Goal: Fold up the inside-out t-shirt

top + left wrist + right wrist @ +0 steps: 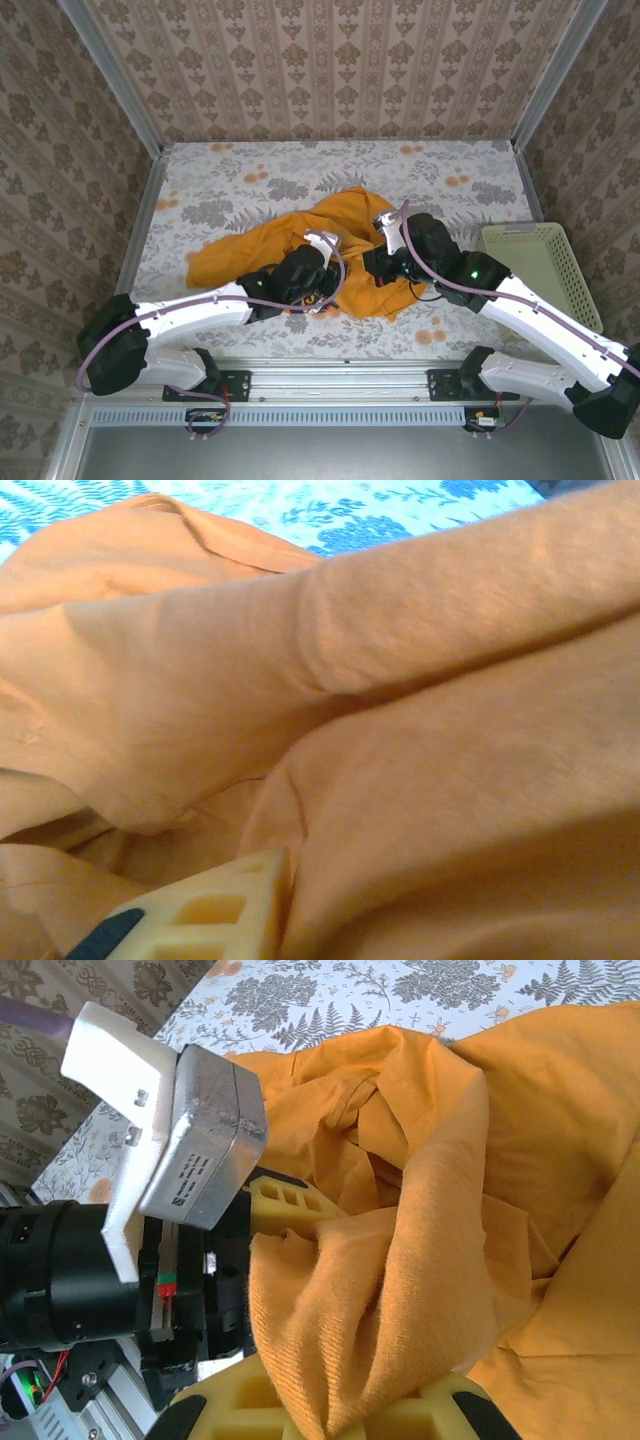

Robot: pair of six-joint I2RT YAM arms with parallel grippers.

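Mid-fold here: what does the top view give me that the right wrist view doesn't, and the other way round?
Top, not right wrist: the basket at the right edge of the table, and the whole crumpled outline of the shirt. Right wrist, not top: a ridge of shirt rising pinched between the fingers of the right tool. Both: the shirt, the floral table and the left arm's wrist camera.
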